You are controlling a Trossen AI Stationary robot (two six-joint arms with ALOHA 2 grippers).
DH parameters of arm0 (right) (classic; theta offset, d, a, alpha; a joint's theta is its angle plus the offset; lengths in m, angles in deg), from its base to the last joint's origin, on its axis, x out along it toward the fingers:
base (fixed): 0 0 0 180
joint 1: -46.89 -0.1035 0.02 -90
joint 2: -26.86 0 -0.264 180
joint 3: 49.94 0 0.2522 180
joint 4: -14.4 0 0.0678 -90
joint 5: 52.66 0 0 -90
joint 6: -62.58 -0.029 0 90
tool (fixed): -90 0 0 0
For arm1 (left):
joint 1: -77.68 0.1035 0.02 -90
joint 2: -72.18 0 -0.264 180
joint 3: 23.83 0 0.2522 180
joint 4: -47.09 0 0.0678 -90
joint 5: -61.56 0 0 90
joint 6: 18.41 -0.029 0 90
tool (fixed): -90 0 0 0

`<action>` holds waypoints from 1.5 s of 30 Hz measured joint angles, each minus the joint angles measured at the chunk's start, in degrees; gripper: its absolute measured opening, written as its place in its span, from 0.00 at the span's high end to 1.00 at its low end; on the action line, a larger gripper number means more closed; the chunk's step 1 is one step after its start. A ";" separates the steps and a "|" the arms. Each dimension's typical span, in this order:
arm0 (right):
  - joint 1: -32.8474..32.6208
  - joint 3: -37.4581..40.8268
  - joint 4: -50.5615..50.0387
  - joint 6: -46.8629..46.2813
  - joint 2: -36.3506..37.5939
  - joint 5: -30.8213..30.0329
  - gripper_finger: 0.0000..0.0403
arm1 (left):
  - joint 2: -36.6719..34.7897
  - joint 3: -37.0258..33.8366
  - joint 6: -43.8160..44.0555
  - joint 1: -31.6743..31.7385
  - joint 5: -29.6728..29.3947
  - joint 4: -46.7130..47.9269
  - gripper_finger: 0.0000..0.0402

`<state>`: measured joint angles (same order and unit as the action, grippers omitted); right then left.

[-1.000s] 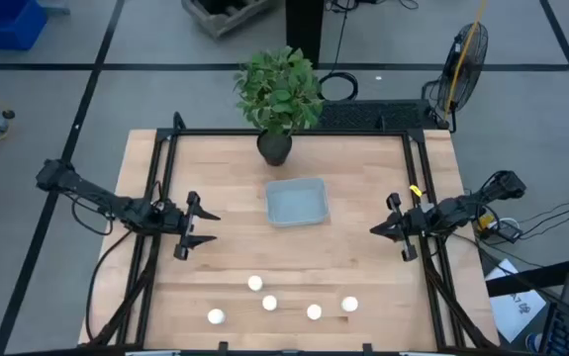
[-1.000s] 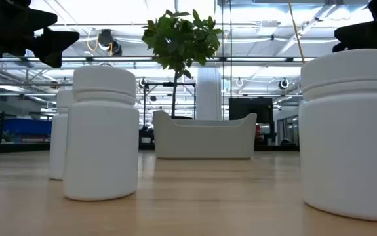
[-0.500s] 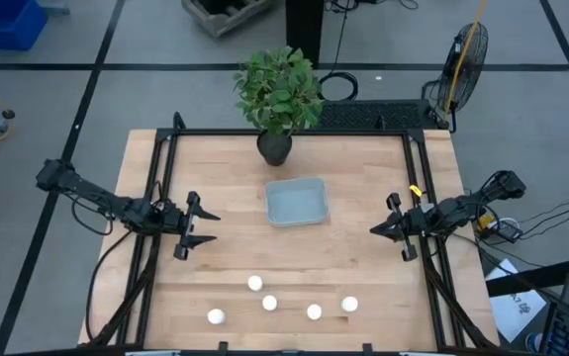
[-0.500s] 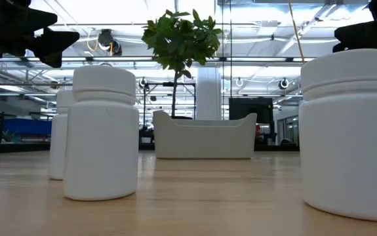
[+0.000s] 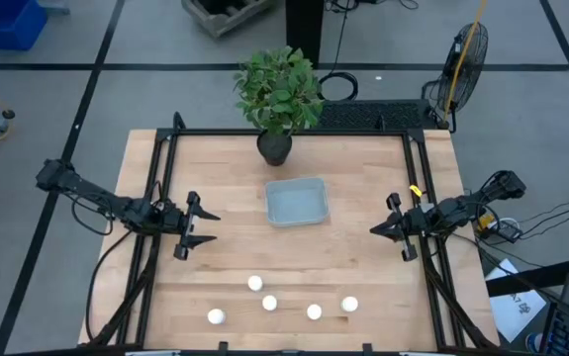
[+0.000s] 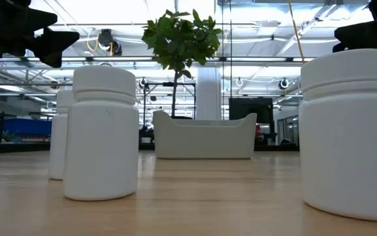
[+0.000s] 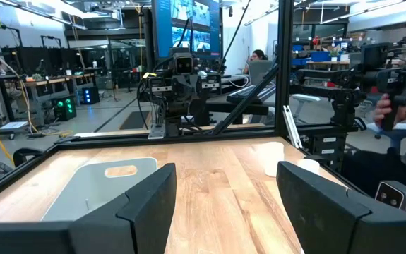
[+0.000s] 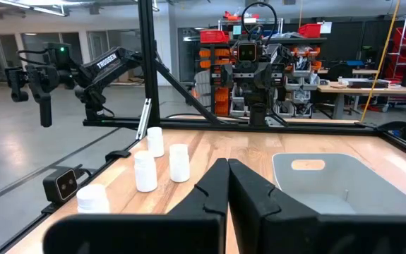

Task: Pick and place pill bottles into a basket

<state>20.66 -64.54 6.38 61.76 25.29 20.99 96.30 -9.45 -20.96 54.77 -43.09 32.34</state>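
1. Left gripper is hovering over the table's left side with its fingers spread apart and nothing between them, pointing toward the middle of the table
2. Right gripper is sitting across on the right side, fingers pressed together and holding nothing, its tip aimed at the left arm
3. The pill bottles are all standing upright along the near edge of the table, well apart from both grippers: one is standing a little forward of the rest, then one far left, one near the middle, one beside it and one on the right
4. The basket is resting at the table's centre, between the two arms and beyond the bottles, with no bottle inside it
5. A potted plant is standing just behind the basket at the far edge of the wooden table
6. From the low view, two bottles are filling the foreground, the basket sitting behind them
7. A fan is standing off the table's far right corner
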 joint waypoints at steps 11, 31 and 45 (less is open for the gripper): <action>-0.01 0.02 10.89 -4.19 -0.01 0.01 1.00 | 0.00 0.00 0.00 0.00 0.00 0.00 0.38; -6.82 -13.17 19.81 -4.17 -31.46 4.42 1.00 | -0.02 0.00 0.02 0.00 -0.02 0.00 0.38; -22.23 -47.64 -0.77 -10.00 -70.21 -8.73 0.77 | -0.02 0.00 0.01 0.01 -0.02 0.03 0.38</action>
<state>-1.57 -112.18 5.61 51.76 -44.92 12.26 96.29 -9.45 -20.95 54.78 -43.12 32.37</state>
